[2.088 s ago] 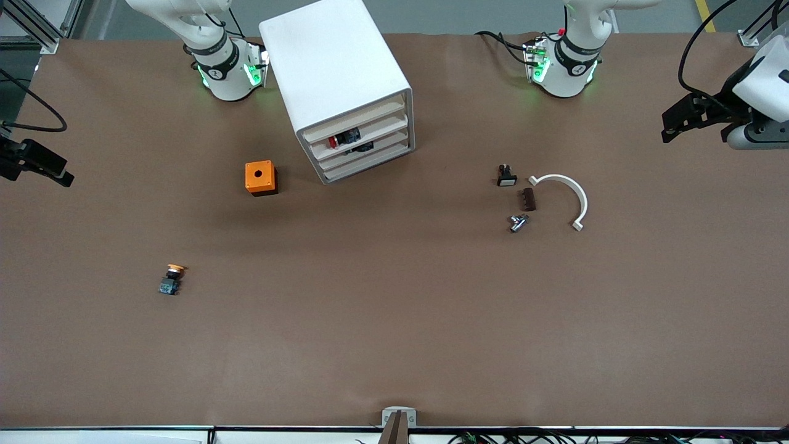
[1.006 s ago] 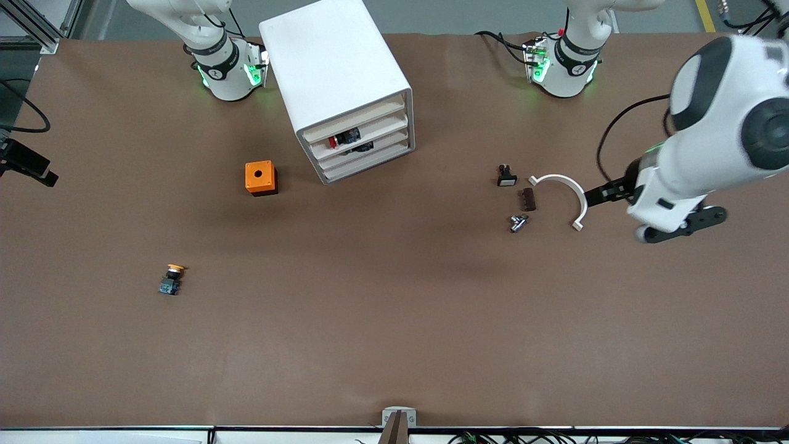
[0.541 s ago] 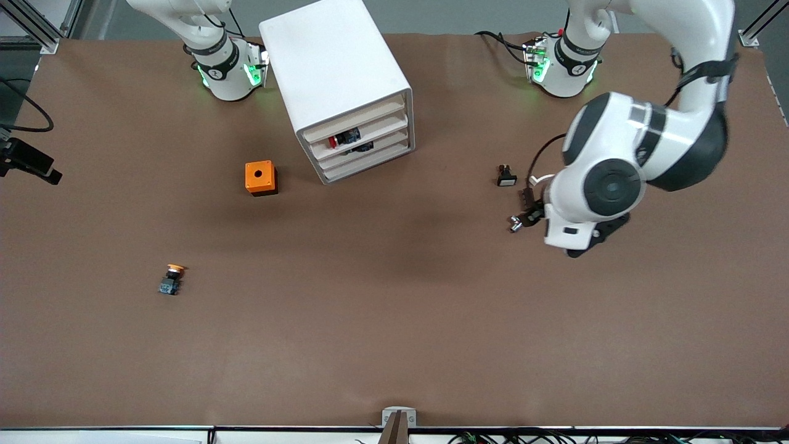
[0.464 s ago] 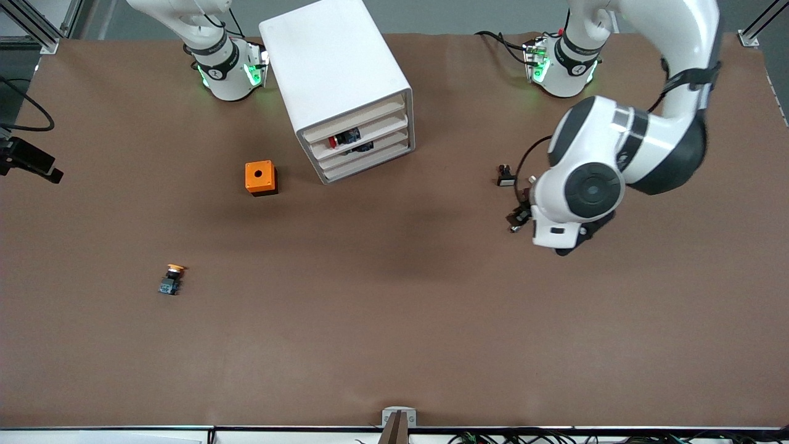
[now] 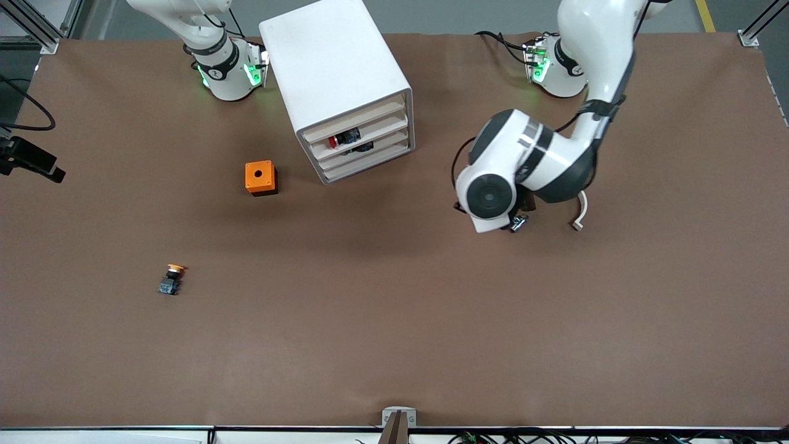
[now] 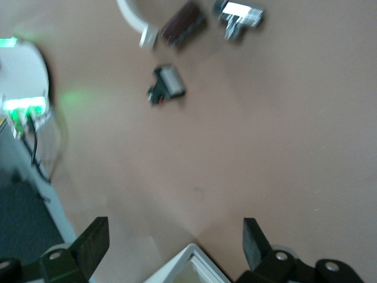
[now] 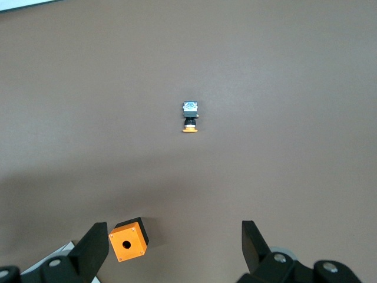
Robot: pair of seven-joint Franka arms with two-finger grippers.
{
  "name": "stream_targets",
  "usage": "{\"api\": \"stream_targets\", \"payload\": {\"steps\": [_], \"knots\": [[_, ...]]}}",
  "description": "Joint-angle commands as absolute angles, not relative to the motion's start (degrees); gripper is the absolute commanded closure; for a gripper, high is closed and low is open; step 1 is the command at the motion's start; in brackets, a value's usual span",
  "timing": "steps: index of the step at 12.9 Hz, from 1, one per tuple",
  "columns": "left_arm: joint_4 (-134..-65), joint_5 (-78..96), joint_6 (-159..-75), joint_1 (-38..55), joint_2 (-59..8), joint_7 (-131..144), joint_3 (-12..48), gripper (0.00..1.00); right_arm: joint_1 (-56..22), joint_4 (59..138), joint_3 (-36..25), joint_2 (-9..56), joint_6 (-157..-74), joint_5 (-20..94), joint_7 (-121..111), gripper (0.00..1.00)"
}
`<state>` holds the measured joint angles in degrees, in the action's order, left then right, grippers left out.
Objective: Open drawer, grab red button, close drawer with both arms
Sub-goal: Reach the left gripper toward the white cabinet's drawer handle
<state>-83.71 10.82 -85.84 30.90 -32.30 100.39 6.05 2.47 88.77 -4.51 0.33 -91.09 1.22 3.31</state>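
The white cabinet (image 5: 336,80) stands near the arms' bases with four shallow drawers, all pushed in. The red-capped button (image 5: 333,141) lies in the second drawer from the top (image 5: 370,132). My left gripper (image 6: 172,244) is open and empty over bare table between the cabinet and a group of small parts. In the front view the left arm's wrist (image 5: 493,197) hides it. A white cabinet corner (image 6: 188,265) shows between its fingers. My right gripper (image 7: 171,247) is open and empty, held high over the orange box (image 7: 128,240).
The orange box with a hole (image 5: 261,177) stands beside the cabinet. An orange-capped button (image 5: 171,279) lies nearer the front camera. A black switch (image 6: 165,85), a brown piece (image 6: 182,23), a metal piece (image 5: 518,223) and a white arc (image 5: 579,213) lie under the left arm.
My left arm has swung in from its end of the table, across the small parts, toward the cabinet. The right arm has hardly moved. The drawers and the button are unchanged.
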Motion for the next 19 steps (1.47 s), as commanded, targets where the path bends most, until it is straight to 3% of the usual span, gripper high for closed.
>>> {"api": "stream_targets", "payload": {"steps": [1, 5, 13, 17, 19], "knots": [[-82.27, 18.68, -84.38, 32.52, -35.67, 109.66, 5.98, 0.00, 3.52, 88.16, -3.96, 0.53, -91.05, 1.85, 3.16, 0.00], [-82.71, 36.61, -84.37, 31.90, -39.10, 117.13, 5.98, 0.03, 3.52, 88.24, -3.96, 1.23, -90.88, 0.53, 3.08, 0.00], [-82.35, 50.97, -84.46, 32.69, -47.72, 141.57, 5.89, 0.28, 3.52, 88.77, -4.04, 1.05, -89.83, 0.44, 3.87, 0.00], [-82.27, 55.18, -84.46, 34.19, -48.08, 143.17, 6.06, 0.33, 3.52, 88.86, -4.04, 0.97, -89.47, 0.44, 3.25, 0.00], [-82.27, 55.72, -84.46, 34.36, -47.99, 142.82, 6.15, 0.42, 3.52, 89.03, -4.04, 0.88, -89.56, 0.35, 3.25, 0.00]]}}
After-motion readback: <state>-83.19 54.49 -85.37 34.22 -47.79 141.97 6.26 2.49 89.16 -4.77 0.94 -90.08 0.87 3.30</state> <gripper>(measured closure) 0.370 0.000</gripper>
